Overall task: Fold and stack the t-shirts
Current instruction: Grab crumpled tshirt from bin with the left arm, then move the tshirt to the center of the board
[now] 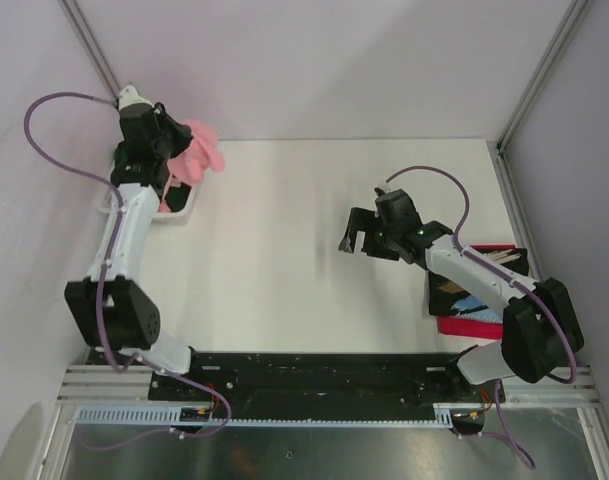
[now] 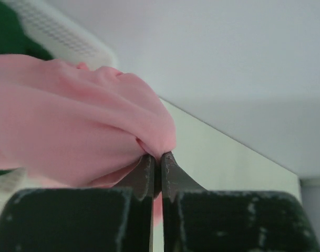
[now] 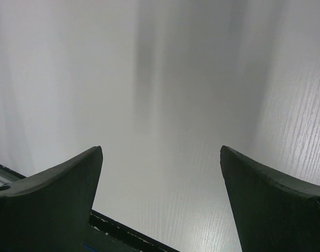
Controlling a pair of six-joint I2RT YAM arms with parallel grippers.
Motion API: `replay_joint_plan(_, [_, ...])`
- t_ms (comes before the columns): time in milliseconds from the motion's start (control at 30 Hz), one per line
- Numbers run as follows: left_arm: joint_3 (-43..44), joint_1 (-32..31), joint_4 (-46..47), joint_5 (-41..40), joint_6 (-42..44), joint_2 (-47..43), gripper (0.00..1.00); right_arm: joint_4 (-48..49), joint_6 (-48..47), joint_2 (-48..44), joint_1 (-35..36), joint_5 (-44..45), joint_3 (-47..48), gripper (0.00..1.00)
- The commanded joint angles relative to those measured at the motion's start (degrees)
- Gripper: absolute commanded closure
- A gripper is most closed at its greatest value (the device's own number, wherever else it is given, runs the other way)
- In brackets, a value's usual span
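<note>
left arm (image 1: 124,235): white tubular links, bulky black joint housings, thin purple cable (image 1: 27,125) looping off the wrist. right arm (image 1: 479,275): same white links and black joints, second purple cable (image 1: 429,168). left gripper (image 2: 157,157): matte black fingers (image 2: 173,176), scuffed, whitish specks on the block behind. right gripper (image 3: 160,155): dark wedge-shaped fingers (image 3: 54,194).

Place: was a robotics lab test cell | walls: plain white panels (image 1: 324,60) held by aluminium frame posts (image 1: 89,45) at 11 and 1 o'clock | bench: white tabletop (image 1: 284,270) | 6 o'clock: black mounting rail (image 1: 314,375) and slotted cable duct (image 1: 314,421) ran along the edge
</note>
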Motion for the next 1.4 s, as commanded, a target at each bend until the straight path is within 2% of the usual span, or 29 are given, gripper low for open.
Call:
replay_joint_plan(0, [-1.52,-5.80,3.81,10.25,2.68,-11.15,1.00,2.60,-0.53,-2.96,-1.01,0.99,2.09,0.02])
replay_joint_plan(200, [-3.39,-19.45,3.60,13.90,5.42,-21.71,1.00,1.47,-0.54,-5.18,-2.51,2.25,3.27,0.02])
replay_joint_plan(367, [-4.35,-27.56,3.22,13.85,5.58,-25.66,1.00,-0.18,-0.04,-8.25,-3.80,3.33,3.71,0.02])
replay_joint_plan(633, [-5.99,-31.91,3.08,13.02,5.16,-25.15,1.00,-4.66,0.21,-12.17,-4.75,6.57,3.78,0.02])
replay_joint_plan(833, [-12.18,-31.94,2.78,11.34,4.01,-16.30,0.99,-8.63,0.60,-12.12,-4.62,8.70,3.75,0.02])
replay_joint_plan(867, [-12.19,-31.79,2.74,12.26,4.27,-13.87,0.95,-9.22,0.70,-12.03,-4.56,9.04,3.70,0.02])
replay_joint_plan(900, [-11.80,-31.62,2.46,13.60,4.80,-11.38,0.84,-9.70,0.75,-11.98,-4.45,9.25,3.50,0.02])
replay_joint_plan(1000, [-9.79,-31.19,-1.51,15.02,5.52,-6.25,0.36,-10.84,1.06,-12.04,-3.60,9.98,2.76,0.02])
replay_joint_plan(1033, [-9.81,-31.15,-2.83,14.37,5.42,-6.03,0.25,-11.16,1.15,-12.20,-3.08,10.38,2.42,0.02])
replay_joint_plan(1100, [-11.25,-31.12,-4.85,11.74,5.30,-7.49,0.10,-11.58,1.44,-12.61,-1.80,11.45,1.41,0.02])
replay_joint_plan(1200, [-16.89,-31.11,-7.27,6.87,4.89,-13.02,0.03,-11.54,2.09,-12.57,0.33,12.48,-0.13,0.02])
replay_joint_plan(1367, [-30.51,-31.13,-8.45,3.05,0.72,-23.35,0.05,-8.28,2.69,-9.67,5.49,13.66,-0.63,0.03])
